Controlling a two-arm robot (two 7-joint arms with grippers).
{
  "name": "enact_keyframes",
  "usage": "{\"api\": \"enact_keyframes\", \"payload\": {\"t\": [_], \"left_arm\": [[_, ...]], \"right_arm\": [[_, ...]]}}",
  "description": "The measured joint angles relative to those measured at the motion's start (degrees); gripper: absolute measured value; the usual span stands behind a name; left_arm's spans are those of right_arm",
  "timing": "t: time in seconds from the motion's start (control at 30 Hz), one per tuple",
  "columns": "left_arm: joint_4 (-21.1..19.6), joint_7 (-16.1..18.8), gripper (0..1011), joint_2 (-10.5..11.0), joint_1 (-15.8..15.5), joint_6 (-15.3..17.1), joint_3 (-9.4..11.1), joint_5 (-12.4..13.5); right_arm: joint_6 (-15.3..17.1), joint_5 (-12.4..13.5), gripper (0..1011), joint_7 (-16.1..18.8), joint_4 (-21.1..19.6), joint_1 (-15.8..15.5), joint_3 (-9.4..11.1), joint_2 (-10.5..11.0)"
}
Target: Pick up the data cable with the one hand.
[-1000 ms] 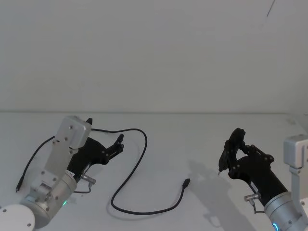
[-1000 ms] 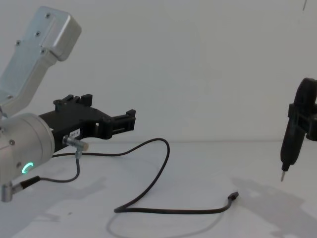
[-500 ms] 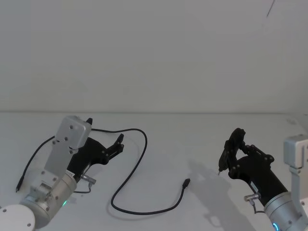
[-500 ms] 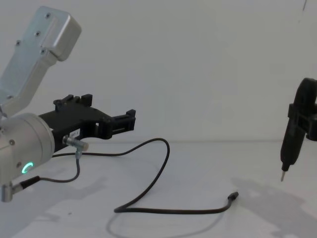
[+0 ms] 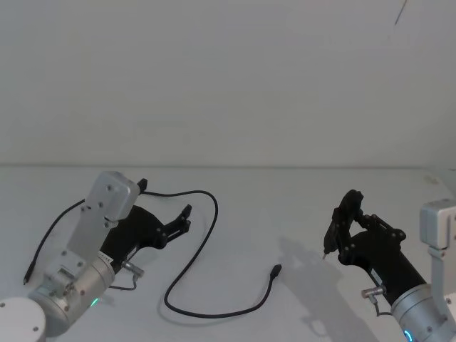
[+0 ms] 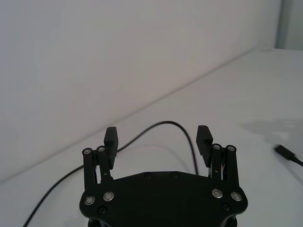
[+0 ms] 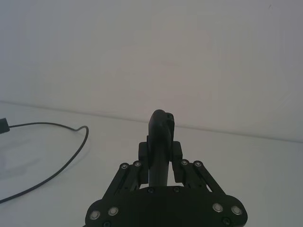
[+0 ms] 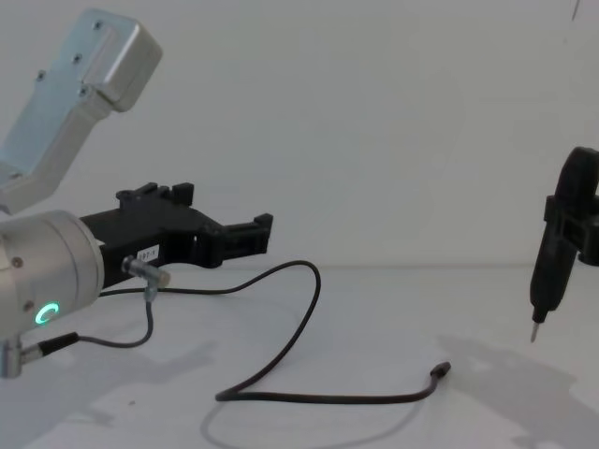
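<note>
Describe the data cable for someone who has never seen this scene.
Start at the white table, then the left gripper hovering over its left side. The data cable is the long black cord curving past it to a small dark plug; unlike the short grey wire on the arm, it lies loose on the table.

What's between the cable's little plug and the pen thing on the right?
Just bare table with a grey shadow, in the head view. The right pincer holds the pen tool; the open left pincer hovers by the data cable's loop.
</note>
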Motion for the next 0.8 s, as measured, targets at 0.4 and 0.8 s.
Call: {"api": "enact_keyframes", "payload": {"t": [0.4,0.8], "left_arm": [[-3.8,-9.0,1001,4.1,0.3,4.8,-0.2,-4.6],[-8.1,-19.1,1001,9.2,0.1,10.0,-0.3,-9.7]], "right_arm": [[0.0,0.0,279,0.0,0.0,0.0,0.0,0.0],[0.0,0.0,279,0.0,0.0,0.0,0.0,0.0]]}}
